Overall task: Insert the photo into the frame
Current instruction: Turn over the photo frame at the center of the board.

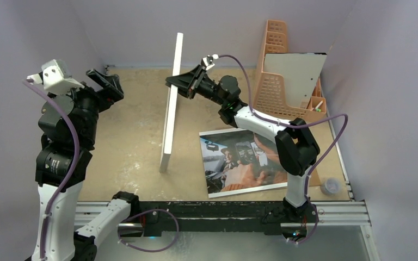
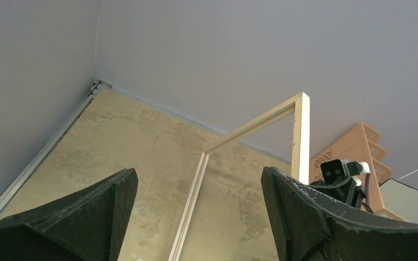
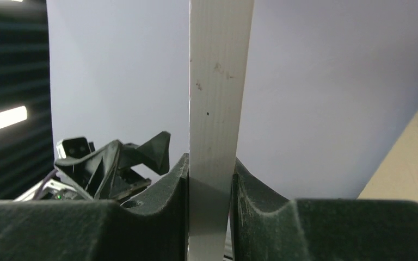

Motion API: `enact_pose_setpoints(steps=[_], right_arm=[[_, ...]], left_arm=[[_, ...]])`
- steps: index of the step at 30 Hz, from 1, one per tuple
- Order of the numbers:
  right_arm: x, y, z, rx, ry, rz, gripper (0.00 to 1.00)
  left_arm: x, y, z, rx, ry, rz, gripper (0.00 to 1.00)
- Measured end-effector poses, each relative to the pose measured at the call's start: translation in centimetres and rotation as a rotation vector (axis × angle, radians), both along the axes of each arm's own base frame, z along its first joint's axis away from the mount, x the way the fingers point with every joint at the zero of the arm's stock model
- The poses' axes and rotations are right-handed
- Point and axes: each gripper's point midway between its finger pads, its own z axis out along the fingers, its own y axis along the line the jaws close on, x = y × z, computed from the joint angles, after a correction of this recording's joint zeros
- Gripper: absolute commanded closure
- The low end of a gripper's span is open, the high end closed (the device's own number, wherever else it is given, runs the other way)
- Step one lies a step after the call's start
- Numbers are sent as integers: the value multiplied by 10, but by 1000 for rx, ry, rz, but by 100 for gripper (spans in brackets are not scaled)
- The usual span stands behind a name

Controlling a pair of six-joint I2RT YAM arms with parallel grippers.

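Note:
The frame [image 1: 172, 100] is held up on edge above the middle of the table, seen edge-on, one end near the front. My right gripper [image 1: 175, 82] is shut on its upper edge; in the right wrist view the pale wood rim [image 3: 217, 109] runs between the two fingers [image 3: 168, 190]. The left wrist view shows the frame's wood rim [image 2: 300, 136] with the table visible through it. The photo [image 1: 239, 161] lies flat at front right, under the right arm. My left gripper [image 1: 106, 82] is open and empty, raised left of the frame, apart from it.
An orange slotted rack [image 1: 275, 76] stands at the back right with a pale board [image 1: 294, 73] leaning on it. A small clear cup [image 1: 331, 186] sits at the front right edge. Grey walls enclose the table on three sides.

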Motion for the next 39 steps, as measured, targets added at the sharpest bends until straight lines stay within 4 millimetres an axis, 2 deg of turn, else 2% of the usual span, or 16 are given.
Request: enact_pose_setpoints(steps=[4, 7, 12, 17, 21, 26, 30, 33, 36, 39], right_arm=[[23, -11, -25, -16, 106, 5, 100], [32, -18, -33, -22, 141, 6, 100], [26, -20, -35, -9, 137, 33, 92], [19, -24, -50, 0, 171, 60, 86], [14, -27, -58, 15, 184, 70, 77], [7, -38, -67, 46, 183, 70, 67], [1, -47, -80, 14, 146, 57, 50], [-2, -46, -111, -89, 149, 53, 41], [-4, -49, -149, -194, 192, 39, 34], [-7, -59, -181, -290, 231, 20, 32]], left_arm=[[4, -2, -8, 5, 23, -5, 12], [6, -3, -12, 8, 35, -7, 12], [10, -6, -22, 14, 59, -19, 12], [18, -9, -37, 21, 97, -27, 12], [26, -12, -71, 29, 173, -28, 12], [34, -22, -130, 20, 307, -60, 12], [36, -29, -170, 7, 403, -85, 12], [35, -32, -186, -4, 439, -94, 12], [36, -34, -192, -11, 451, -100, 12], [37, -34, -194, -14, 451, -101, 13]])
